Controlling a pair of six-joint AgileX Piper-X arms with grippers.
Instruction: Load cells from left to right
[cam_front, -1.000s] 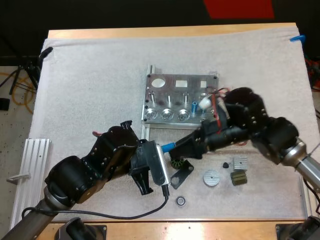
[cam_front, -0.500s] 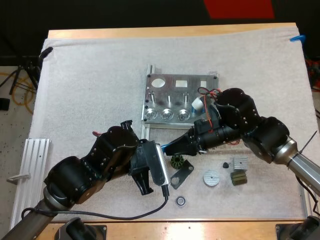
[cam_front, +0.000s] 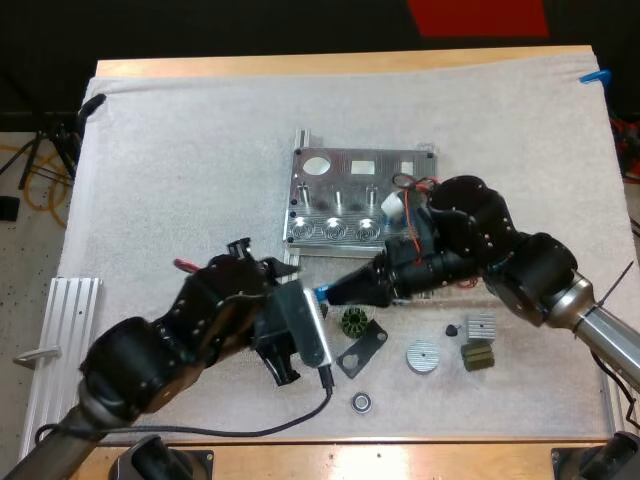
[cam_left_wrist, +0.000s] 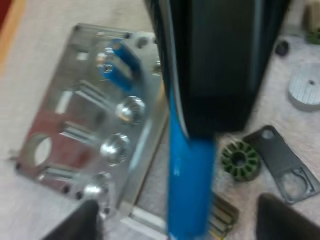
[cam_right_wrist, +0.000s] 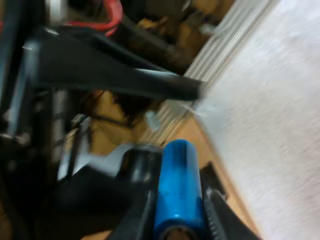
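High view: metal fixture (cam_front: 350, 190) lying mid white mat (cam_front: 180, 150). Right end effector (cam_front: 350, 288) clamping blue cell (cam_front: 321, 292), just near of fixture's near-left corner. Left end effector (cam_left_wrist: 177, 222) gaping wide, gripping nothing, fingers flanking cell. Green ring (cam_front: 352, 322) lying nearby.

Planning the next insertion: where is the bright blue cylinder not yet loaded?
In the high view, the bright blue cylinder sits in the right tool, just off the metal fixture's near edge, beside the green toothed ring.
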